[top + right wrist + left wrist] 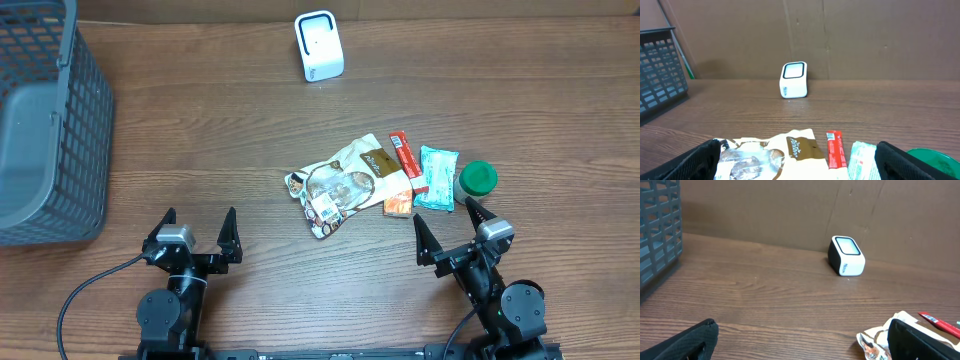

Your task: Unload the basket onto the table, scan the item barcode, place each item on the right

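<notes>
A white barcode scanner [319, 46] stands at the far middle of the table, seen too in the left wrist view [846, 255] and the right wrist view [794, 80]. A loose heap of items lies right of centre: a white-and-brown snack bag [345, 180] [790, 152], a red stick pack [404, 157] [836, 149], a teal packet [436, 178] [862, 160], a small orange packet [398, 205] and a green-lidded tub [478, 179]. My left gripper [198, 222] [802, 345] is open over bare wood, left of the bag. Just in front of the heap, my right gripper [444, 212] [800, 162] is open and holds nothing.
A grey plastic basket [45, 120] [657, 225] takes up the far left of the table. A brown cardboard wall [865, 35] rises behind the scanner. Bare wooden tabletop [200, 130] lies between the basket and the heap.
</notes>
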